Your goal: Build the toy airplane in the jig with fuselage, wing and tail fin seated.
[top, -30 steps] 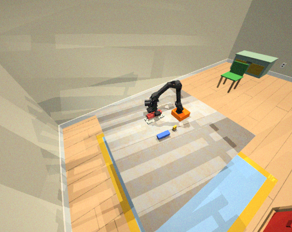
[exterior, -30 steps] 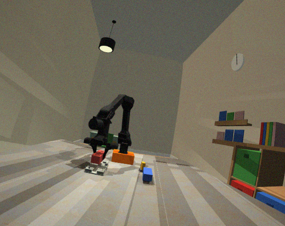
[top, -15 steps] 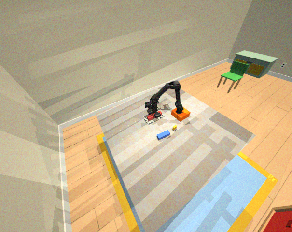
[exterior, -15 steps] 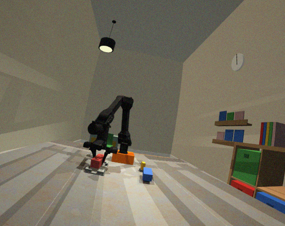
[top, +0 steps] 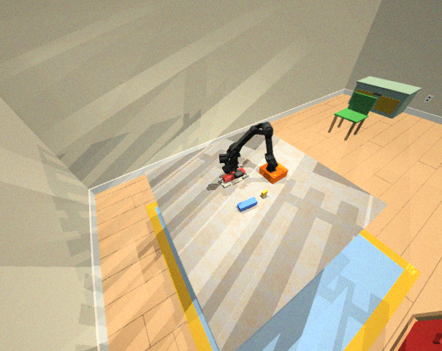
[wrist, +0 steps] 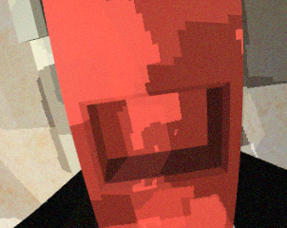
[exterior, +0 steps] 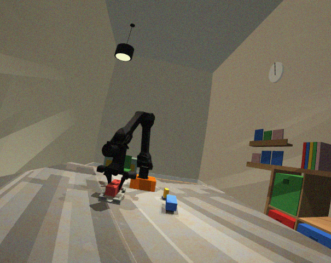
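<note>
Fuselage (top: pixel 227 178) (exterior: pixel 111 190) (wrist: pixel 148 62) btwn gripper (top: pixel 234 172) (exterior: pixel 114 185) (wrist: pixel 157 160) fingers.

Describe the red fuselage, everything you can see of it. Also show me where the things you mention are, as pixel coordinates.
The red fuselage (top: pixel 227 177) (exterior: pixel 111 189) (wrist: pixel 103 52) is a long, boxy bar with flat faces, plain red under patchy light and shadow. A rectangular, straight-walled socket is sunk into its top, nothing in it. It lies lengthwise over the pale jig (top: pixel 226 185) (exterior: pixel 113 201), clasped between the fingers of the end effector (top: pixel 234 175) (exterior: pixel 114 185). Whether it is fully seated in the cradle, I cannot tell.
</note>
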You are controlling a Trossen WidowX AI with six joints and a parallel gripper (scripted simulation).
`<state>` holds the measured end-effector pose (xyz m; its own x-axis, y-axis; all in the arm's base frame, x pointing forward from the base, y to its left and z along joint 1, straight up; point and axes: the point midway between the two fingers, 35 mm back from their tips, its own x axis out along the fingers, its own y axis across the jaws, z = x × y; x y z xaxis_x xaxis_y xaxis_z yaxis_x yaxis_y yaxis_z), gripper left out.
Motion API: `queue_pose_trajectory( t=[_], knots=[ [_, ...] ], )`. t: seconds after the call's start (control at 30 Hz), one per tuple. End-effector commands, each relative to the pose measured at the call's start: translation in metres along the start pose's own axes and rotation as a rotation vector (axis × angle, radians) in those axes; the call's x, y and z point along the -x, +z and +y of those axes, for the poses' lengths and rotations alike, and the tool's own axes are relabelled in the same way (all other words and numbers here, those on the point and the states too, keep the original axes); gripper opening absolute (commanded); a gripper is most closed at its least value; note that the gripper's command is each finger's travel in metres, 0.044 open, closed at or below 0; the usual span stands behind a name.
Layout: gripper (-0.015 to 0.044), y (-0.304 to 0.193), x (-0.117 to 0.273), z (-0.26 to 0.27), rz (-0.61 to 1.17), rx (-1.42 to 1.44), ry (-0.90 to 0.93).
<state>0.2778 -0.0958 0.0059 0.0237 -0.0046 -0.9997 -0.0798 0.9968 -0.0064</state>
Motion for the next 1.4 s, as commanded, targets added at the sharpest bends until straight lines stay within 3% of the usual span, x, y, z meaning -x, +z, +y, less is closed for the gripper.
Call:
queue_pose_trajectory(
  t=[0.0, 0.4, 0.7, 0.93, 1.37],
  knots=[
    [0.0137, 0.0, 0.0, 0.0, -0.001, 0.0, 0.0],
    [0.044, 0.0, 0.0, 0.0, -0.001, 0.0, 0.0],
    [0.044, 0.001, 0.003, 0.0, -0.001, 0.0, 0.0],
    [0.044, 0.001, 0.104, 0.0, -0.003, 0.003, -0.001],
    [0.044, 0.007, 0.102, -0.002, -0.004, -0.069, 0.0]
  ],
)
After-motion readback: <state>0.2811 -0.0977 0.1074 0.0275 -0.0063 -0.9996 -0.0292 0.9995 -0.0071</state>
